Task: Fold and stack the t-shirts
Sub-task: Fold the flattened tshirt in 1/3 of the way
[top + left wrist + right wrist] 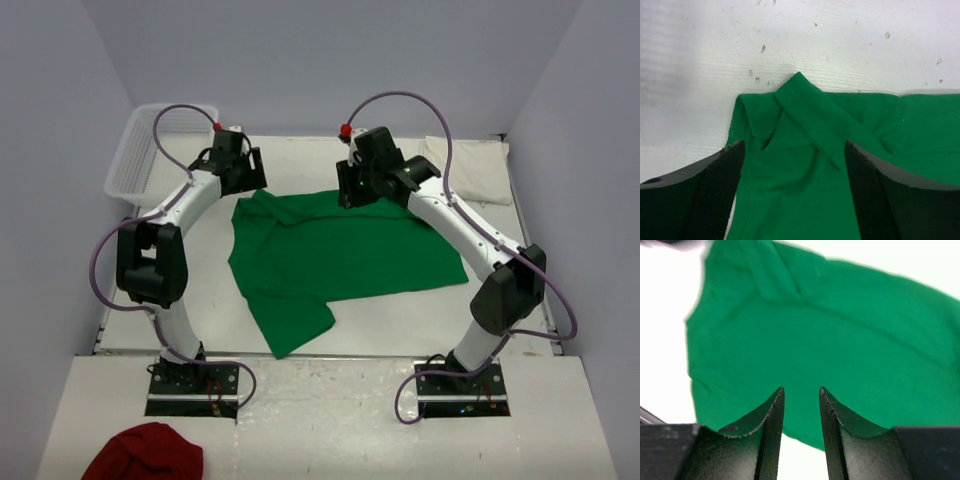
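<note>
Crumpled dark red cloth point(145, 452) is seen nearest, at 7 o'clock in the top view, on the pale ledge in front of the arm bases. Beyond it, the white table point(400, 320) is occupied at its middle by the bright green cotton short-sleeved t-shirt point(340, 255), which is spread mostly flat, with a narrower flap drawn out towards 7 o'clock and some bunching along its far edge. At the shirt's 11 o'clock corner the left gripper point(794, 145) is held over the cloth. Its jaws are spread wide and released, and nothing is pinched between them. In the left wrist view the green corner is seen lying on the table between the dark padded fingers point(715, 195), with a folded band of hem crossing it diagonally. At the shirt's 1 o'clock edge the right gripper point(801, 388) is poised above the fabric. Its toothed jaws are parted by a narrow gap, and no cloth is caught in it. Farther back, a white plastic mesh basket point(150, 150) is placed at 10 o'clock at the table's far left corner, and the cream-white t-shirt point(475, 170) is laid folded flat at 2 o'clock, well apart from the green one.
</note>
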Action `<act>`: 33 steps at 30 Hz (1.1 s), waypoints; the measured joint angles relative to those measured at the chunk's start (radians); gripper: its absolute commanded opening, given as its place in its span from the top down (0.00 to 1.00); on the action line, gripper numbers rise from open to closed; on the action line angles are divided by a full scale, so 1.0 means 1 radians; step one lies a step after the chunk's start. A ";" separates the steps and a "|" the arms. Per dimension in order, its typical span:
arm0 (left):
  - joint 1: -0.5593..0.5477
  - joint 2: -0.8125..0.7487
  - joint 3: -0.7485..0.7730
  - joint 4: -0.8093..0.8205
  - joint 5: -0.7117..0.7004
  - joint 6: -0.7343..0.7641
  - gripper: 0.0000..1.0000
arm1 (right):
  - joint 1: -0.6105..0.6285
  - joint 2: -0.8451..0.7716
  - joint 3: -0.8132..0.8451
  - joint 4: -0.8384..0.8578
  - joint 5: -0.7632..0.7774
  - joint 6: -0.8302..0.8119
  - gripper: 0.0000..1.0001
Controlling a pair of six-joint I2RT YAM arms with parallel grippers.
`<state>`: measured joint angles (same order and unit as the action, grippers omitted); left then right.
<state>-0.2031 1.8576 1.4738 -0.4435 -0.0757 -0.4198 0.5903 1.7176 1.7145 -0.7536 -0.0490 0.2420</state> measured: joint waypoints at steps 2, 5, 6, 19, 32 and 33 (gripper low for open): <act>0.000 -0.015 -0.006 -0.002 -0.007 0.002 0.32 | -0.010 -0.013 -0.077 0.011 0.000 0.004 0.64; 0.000 -0.021 -0.004 -0.003 -0.011 0.016 0.33 | -0.017 -0.014 -0.169 0.023 0.002 0.006 0.65; 0.000 -0.013 0.005 -0.011 -0.011 0.019 0.33 | -0.017 -0.019 -0.196 0.027 0.002 0.007 0.65; 0.006 0.317 0.280 -0.066 0.112 0.039 0.56 | -0.055 -0.401 -0.385 0.067 0.008 0.024 1.00; -0.054 0.071 0.057 -0.090 0.035 0.038 0.90 | -0.113 -0.124 -0.492 0.094 0.052 0.080 1.00; -0.073 0.027 0.047 -0.095 0.016 0.042 0.80 | -0.120 -0.066 -0.492 0.089 0.064 0.088 1.00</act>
<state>-0.2764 1.8851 1.5208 -0.5381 -0.0601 -0.3782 0.4706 1.6516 1.2224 -0.6651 0.0151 0.3298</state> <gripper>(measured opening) 0.069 0.003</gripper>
